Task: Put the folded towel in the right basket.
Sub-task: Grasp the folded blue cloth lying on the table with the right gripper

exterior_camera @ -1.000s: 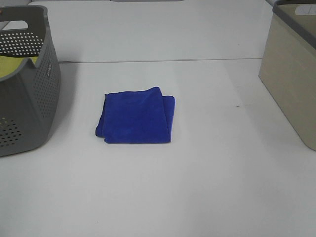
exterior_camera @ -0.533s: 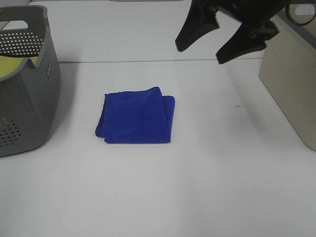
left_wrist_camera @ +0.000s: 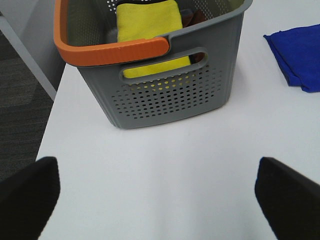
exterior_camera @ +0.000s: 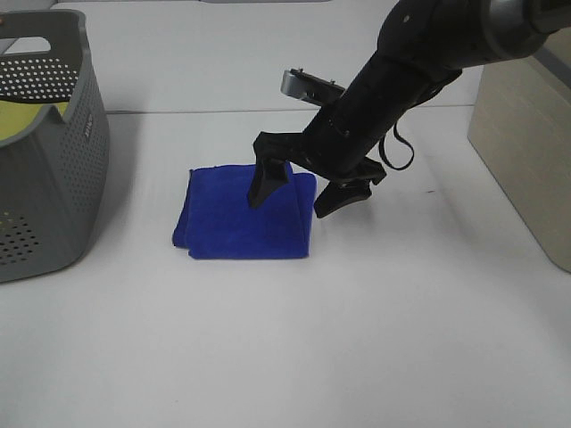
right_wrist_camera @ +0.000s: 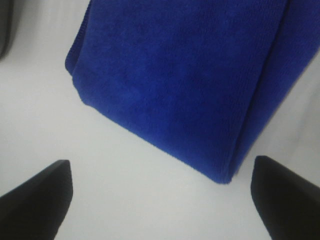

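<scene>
The folded blue towel (exterior_camera: 227, 218) lies flat on the white table, left of centre. It also shows in the right wrist view (right_wrist_camera: 180, 75) and at the edge of the left wrist view (left_wrist_camera: 300, 55). My right gripper (exterior_camera: 288, 207) is open and hangs low over the towel's right edge, one finger over the cloth and one just past it; the right wrist view shows it (right_wrist_camera: 160, 195) empty. The beige right basket (exterior_camera: 526, 143) stands at the far right. My left gripper (left_wrist_camera: 157, 200) is open and empty near the grey basket, and is out of the exterior view.
A grey perforated basket (exterior_camera: 53, 152) with an orange handle (left_wrist_camera: 110, 50) stands at the left edge and holds a yellow cloth (left_wrist_camera: 147, 25). The table's left edge drops to dark floor (left_wrist_camera: 20, 115) beside it.
My right arm came in from the upper right and dropped down to the towel's right edge, jaws open. The towel has not moved.
</scene>
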